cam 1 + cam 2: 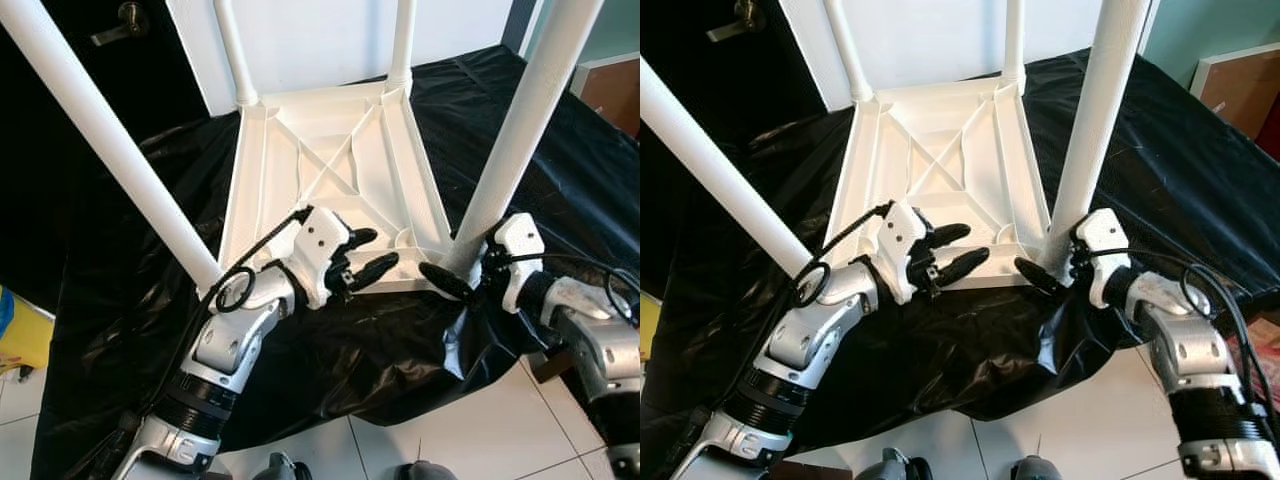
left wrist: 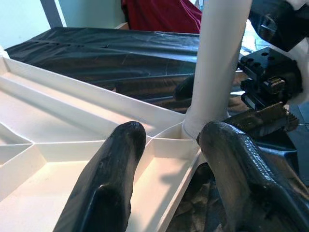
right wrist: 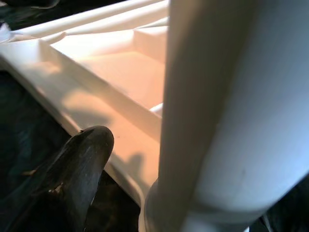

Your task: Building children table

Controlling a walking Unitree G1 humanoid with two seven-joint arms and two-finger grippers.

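The white table top (image 1: 335,170) lies upside down at the centre of the frame on a bench draped in black plastic sheet (image 1: 150,330), its ribbed underside up and four white legs rising out of the corners.

The right gripper (image 1: 1045,268) sits at the foot of the near right leg (image 1: 1090,130), lower right of centre; one black finger lies against the socket and the leg stands between its fingers, so it looks to be grasping the leg, though full closure cannot be told. The left gripper (image 1: 372,255) hovers released over the near rail, fingers spread.

The step in hand appears to be seating that leg: keep it square to its socket (a tilted leg will bind) and steady the frame with the left gripper on the rail.

The near rail runs close to the bench's front edge, where the sheet hangs toward the tiled floor (image 1: 400,440), so avoid pushing the top forward. More free room lies to the right.
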